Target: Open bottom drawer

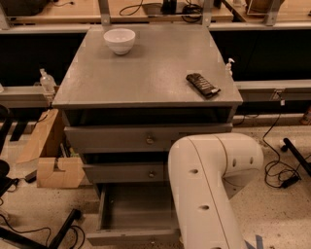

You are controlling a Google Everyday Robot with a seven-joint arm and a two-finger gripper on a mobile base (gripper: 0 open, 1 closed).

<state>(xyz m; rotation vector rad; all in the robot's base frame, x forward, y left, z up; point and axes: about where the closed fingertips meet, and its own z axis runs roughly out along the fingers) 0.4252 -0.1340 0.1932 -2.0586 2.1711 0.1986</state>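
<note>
The grey cabinet's flat top (146, 73) carries a white ceramic bowl (119, 40) near its far left corner and a black rectangular remote (202, 84) near its right edge. The bottom drawer (136, 206) stands pulled out over the speckled floor (29, 209), showing its shallow grey tray, while the two grey drawers above it are shut. The robot's thick white arm (209, 194) bends down in front of the cabinet's right side. The gripper is hidden behind the arm, so its opening and hold cannot be told. Brown cardboard boxes (48, 155) lean at the left, black cables (277, 165) trail at the right, and a wooden bench (63, 12) runs behind.
</note>
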